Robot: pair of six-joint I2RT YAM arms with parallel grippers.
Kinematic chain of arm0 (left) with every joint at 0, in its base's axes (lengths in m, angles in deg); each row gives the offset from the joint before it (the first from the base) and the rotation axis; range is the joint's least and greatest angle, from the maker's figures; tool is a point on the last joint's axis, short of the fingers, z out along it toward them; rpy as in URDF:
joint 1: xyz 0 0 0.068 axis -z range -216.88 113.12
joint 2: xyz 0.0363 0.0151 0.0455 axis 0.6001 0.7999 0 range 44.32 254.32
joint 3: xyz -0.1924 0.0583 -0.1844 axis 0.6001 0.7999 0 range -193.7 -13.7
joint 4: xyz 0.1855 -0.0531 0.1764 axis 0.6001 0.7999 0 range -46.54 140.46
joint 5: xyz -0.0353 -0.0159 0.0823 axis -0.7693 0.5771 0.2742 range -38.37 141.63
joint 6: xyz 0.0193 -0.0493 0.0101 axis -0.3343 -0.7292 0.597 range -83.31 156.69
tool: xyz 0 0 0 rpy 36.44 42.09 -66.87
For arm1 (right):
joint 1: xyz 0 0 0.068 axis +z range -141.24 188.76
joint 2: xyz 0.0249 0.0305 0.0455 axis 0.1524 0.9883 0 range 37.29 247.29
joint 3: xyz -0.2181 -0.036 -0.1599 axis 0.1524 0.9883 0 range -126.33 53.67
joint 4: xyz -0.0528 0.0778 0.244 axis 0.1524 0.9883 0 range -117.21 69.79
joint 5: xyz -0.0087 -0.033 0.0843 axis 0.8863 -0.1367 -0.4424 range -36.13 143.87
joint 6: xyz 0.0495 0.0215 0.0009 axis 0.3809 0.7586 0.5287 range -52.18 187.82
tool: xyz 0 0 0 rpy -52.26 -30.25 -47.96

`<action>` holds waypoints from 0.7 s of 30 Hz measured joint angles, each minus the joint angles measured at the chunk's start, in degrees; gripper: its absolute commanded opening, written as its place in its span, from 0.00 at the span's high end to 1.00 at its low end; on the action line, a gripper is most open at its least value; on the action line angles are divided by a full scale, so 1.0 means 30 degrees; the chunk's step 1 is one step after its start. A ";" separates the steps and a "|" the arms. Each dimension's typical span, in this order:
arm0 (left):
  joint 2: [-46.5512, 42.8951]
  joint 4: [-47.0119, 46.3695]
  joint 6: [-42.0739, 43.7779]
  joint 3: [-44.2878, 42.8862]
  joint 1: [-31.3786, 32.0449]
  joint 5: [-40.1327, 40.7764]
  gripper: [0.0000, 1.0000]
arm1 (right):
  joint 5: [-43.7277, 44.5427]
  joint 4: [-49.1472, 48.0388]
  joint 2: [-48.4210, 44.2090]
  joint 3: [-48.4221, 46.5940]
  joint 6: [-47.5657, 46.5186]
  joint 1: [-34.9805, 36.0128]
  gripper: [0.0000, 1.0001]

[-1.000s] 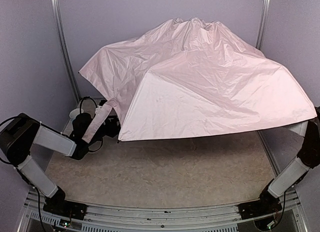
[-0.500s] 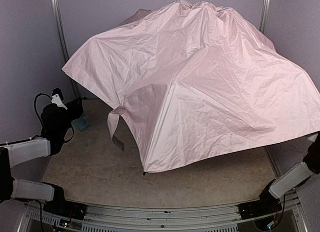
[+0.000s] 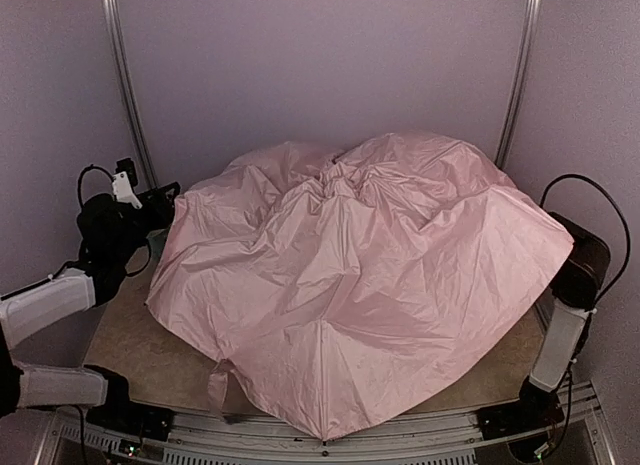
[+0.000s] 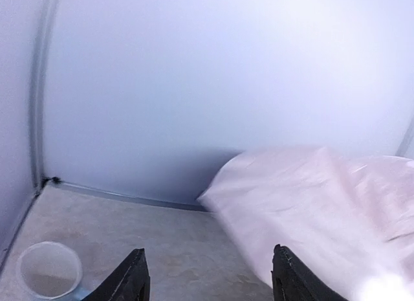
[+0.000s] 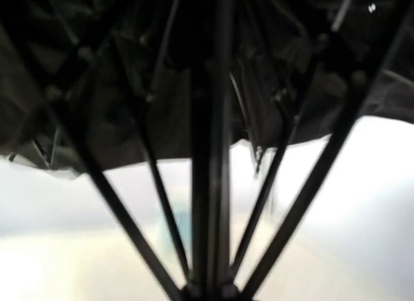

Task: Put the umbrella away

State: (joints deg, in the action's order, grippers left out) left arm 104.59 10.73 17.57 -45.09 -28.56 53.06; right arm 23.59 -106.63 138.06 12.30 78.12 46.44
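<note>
The umbrella lies open, its pale pink canopy spread low over most of the table, with a closing strap hanging at the near left edge. My left gripper is open and empty, just left of the canopy edge; its fingertips frame bare table. My right arm reaches under the canopy's right side, so its gripper is hidden in the top view. The right wrist view looks up the dark shaft and ribs to the black lining; the shaft runs straight out from the jaws. The handle is hidden.
A small clear cup stands on the table at the far left near the wall corner. Grey walls and metal posts close in the back and sides. The tabletop shows only along the left and near edges.
The canopy was raised high and tilted; it has come down and spread over the table. My left arm pulled back to the left and now points at the canopy edge.
</note>
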 measured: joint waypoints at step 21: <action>0.8007 -0.0940 0.4248 -0.4335 0.8043 -1.2925 0.12 | -0.0284 -0.2280 0.2106 0.0823 -0.0284 0.0896 1.00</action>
State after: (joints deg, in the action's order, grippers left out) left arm 128.61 7.91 30.32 -58.10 -4.43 14.28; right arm 22.74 -113.47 144.38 14.77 77.27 49.12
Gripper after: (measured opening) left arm 0.870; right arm 0.160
